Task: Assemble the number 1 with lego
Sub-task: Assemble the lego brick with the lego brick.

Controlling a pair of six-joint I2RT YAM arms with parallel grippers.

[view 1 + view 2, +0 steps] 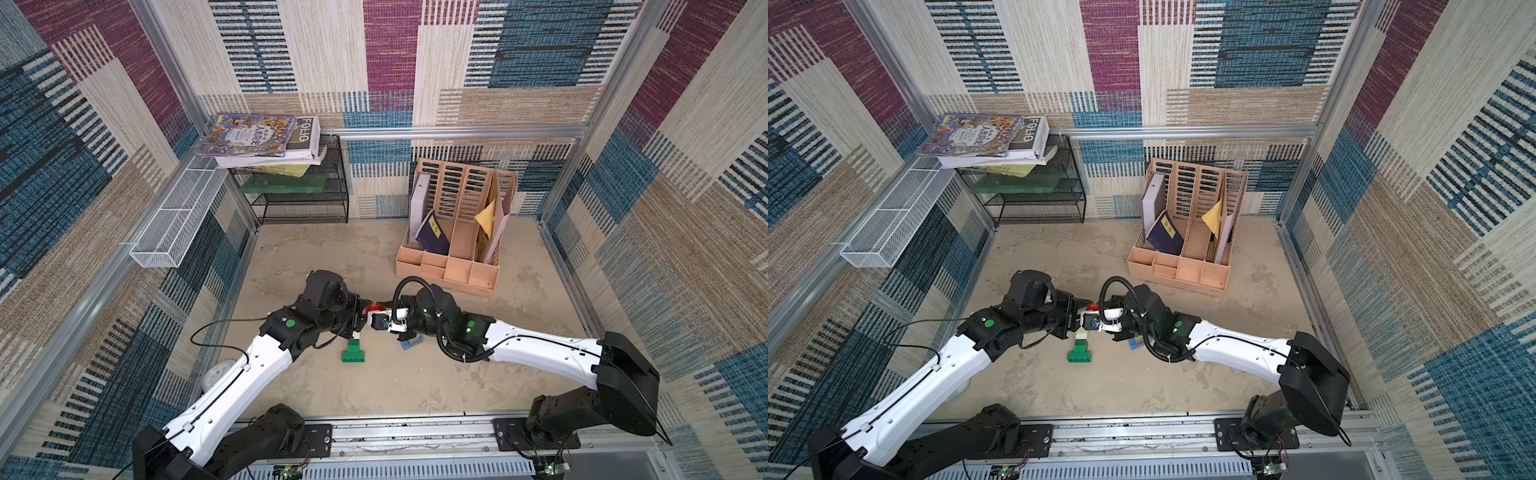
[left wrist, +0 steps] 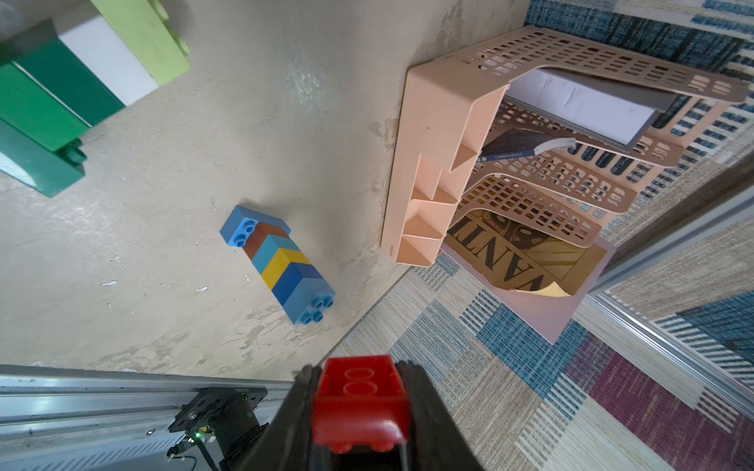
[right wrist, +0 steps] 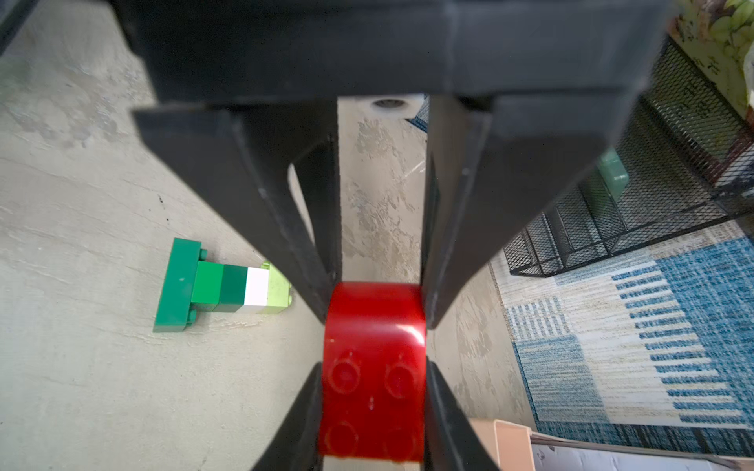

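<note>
The red brick point(image 3: 373, 359) is up in the air over the bench point(image 1: 415, 382), right in the middle where the two arms meet. In both top views only a small bit of red shows point(image 1: 375, 308) point(image 1: 1093, 307) between the black arm tips.

The right fingers point(image 3: 285, 228) pinch the end of the brick with the bumps, one on each side. The left fingers point(image 3: 298, 416) sit on both sides of the round end. They look very close to it, but I cannot tell if they squeeze it or just sit beside it. In the left wrist view the brick point(image 2: 359, 403) fills the gap between those fingers point(image 2: 424, 407).

A green stack point(image 1: 353, 352) lies flat on the bench just below the arm tips. It has a wide dark green foot, then a green block, a dark green block, a white block and a lime block at the end point(image 3: 220, 285). The lime end is the end nearest the red brick.

A blue stack point(image 2: 279, 265) also lies flat on the bench, under the right arm. It is blue, brown, light blue, yellow and dark blue.

Farther back a pink file rack point(image 1: 453, 266) stands on the bench with some papers in it. A black wire shelf point(image 1: 303, 208) stands in the back corner with books point(image 1: 257, 139) on top. A white wire basket point(image 1: 174, 224) hangs on the side wall.
</note>
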